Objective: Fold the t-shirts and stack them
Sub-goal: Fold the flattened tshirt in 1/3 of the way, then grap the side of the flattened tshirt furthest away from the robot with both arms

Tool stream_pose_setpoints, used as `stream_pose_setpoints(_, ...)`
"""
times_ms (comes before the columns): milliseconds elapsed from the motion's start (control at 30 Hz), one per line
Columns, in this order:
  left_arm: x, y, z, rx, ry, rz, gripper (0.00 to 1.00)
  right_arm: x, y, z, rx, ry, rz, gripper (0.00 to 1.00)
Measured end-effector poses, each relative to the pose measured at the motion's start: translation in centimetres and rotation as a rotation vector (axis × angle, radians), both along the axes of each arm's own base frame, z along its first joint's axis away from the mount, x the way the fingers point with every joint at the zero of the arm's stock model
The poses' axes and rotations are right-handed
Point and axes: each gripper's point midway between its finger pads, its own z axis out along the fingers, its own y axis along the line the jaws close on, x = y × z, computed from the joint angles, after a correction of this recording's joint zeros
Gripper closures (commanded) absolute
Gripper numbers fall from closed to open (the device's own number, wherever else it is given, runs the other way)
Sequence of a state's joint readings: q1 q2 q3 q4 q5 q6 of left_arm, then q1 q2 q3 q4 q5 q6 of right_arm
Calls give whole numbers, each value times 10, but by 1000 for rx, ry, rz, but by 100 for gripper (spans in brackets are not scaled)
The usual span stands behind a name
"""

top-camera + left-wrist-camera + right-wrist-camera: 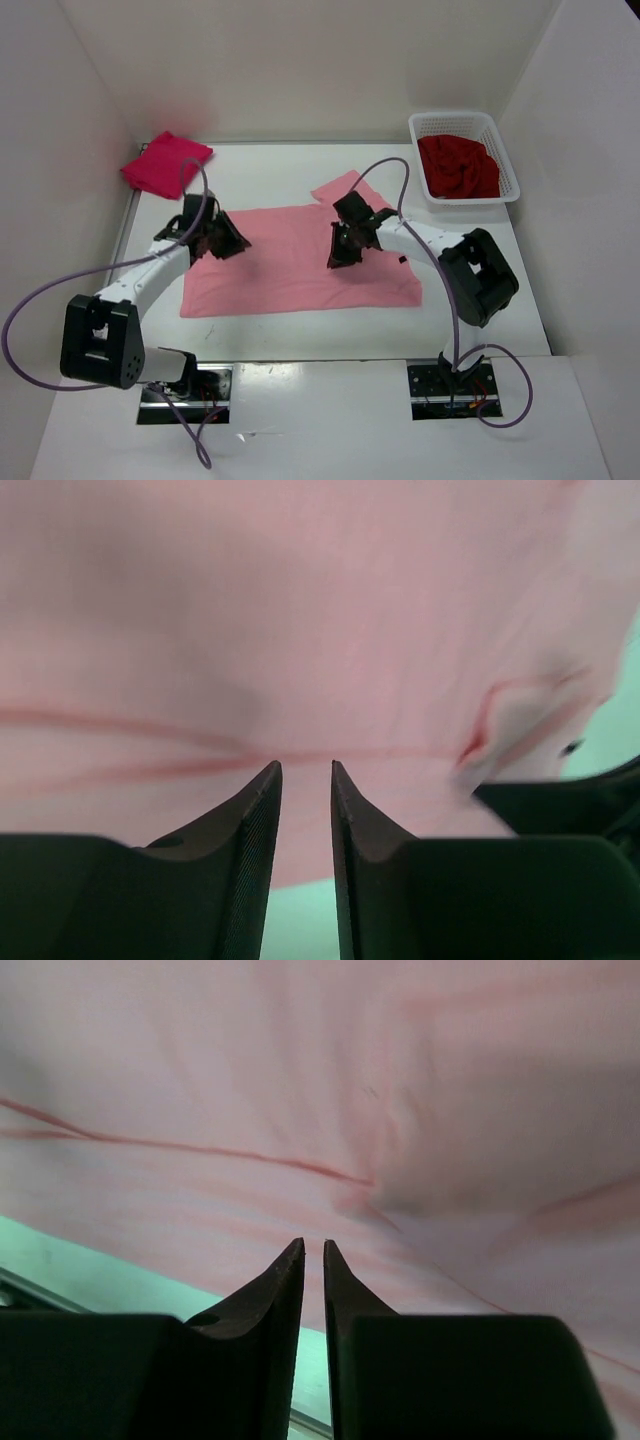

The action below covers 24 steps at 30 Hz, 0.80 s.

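The light pink t-shirt point(300, 265) lies spread flat in the middle of the table point(300, 335), with one sleeve sticking out on the far side. The crimson-magenta t-shirt point(165, 162) sits folded in the far left corner. The dark red t-shirt point(458, 168) is crumpled in the white lattice basket point(452, 122) at the far right. The left gripper point(306, 768) and the right gripper point(313, 1248) are low over the pink cloth. Their jaws are a little apart, with nothing between them. We judge the cloth to be light, limp and easy to wrinkle. We would pinch it at an edge or a corner, on both sides at once.
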<state>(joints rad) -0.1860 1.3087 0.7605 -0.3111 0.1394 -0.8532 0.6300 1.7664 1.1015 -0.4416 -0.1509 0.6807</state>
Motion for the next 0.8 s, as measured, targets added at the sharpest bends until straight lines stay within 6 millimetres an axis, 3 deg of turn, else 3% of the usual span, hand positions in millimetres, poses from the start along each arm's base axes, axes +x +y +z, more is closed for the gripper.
stream_pose_setpoints(133,78,39,48,19,-169,109,66,41,10,44,77,-99,-20,80)
stream_pose_setpoints(200,108,74,51,52,-198,199,64,55,11,63,110,-139,-31,79)
stream_pose_setpoints(267,127,108,38,96,-185,273,58,62,12,76,134,-166,-34,79)
stream_pose_setpoints(367,141,152,5,165,-109,365,55,67,18,90,163,-188,-22,79)
stream_pose_setpoints(467,147,174,-21,223,-44,400,50,66,21,95,183,-191,-9,79)
stream_pose_setpoints(667,171,193,-34,312,-28,408,47,63,23,97,194,-188,15,79)
stream_pose_setpoints(800,173,198,-43,351,-8,402,47,63,24,97,196,-189,24,79)
